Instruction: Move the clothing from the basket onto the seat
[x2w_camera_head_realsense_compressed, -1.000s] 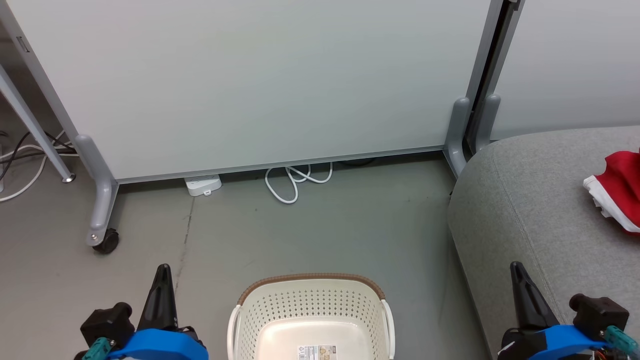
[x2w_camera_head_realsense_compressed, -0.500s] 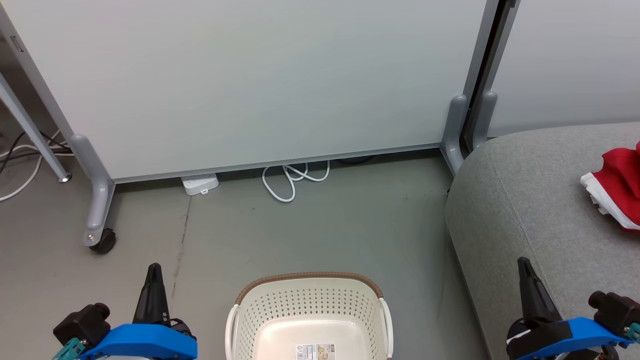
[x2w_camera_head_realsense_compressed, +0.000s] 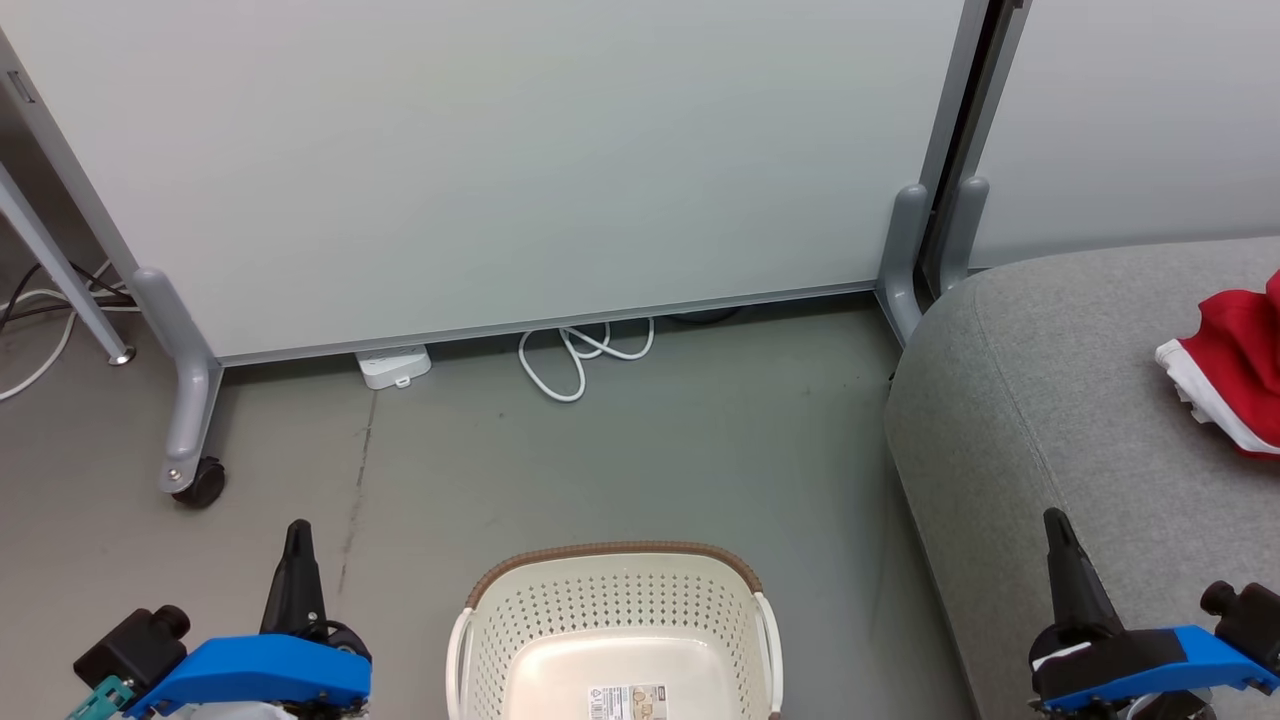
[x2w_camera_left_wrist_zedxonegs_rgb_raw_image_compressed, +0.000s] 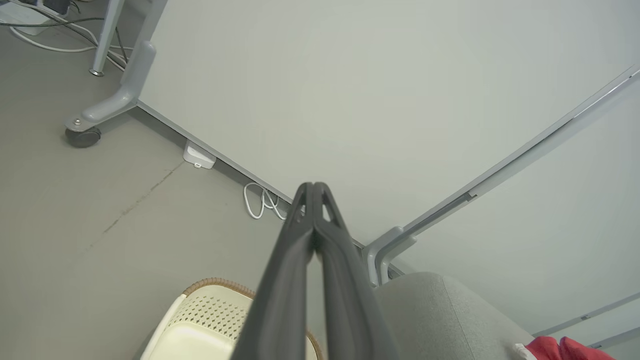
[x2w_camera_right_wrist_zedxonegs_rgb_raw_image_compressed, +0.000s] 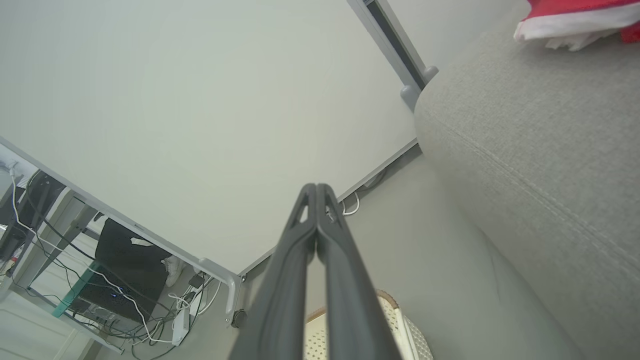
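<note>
The grey seat (x2w_camera_head_realsense_compressed: 1050, 400) is seen at the right of the head view. The basket (x2w_camera_head_realsense_compressed: 612, 551) is set on the floor (x2w_camera_head_realsense_compressed: 620, 450) at bottom centre. The red clothing (x2w_camera_head_realsense_compressed: 1240, 345) (white-banded) is laid on the seat at the right edge. The left gripper (x2w_camera_head_realsense_compressed: 297, 527) and right gripper (x2w_camera_head_realsense_compressed: 1052, 516), at the lower corners, are pressed fully closed.
</note>
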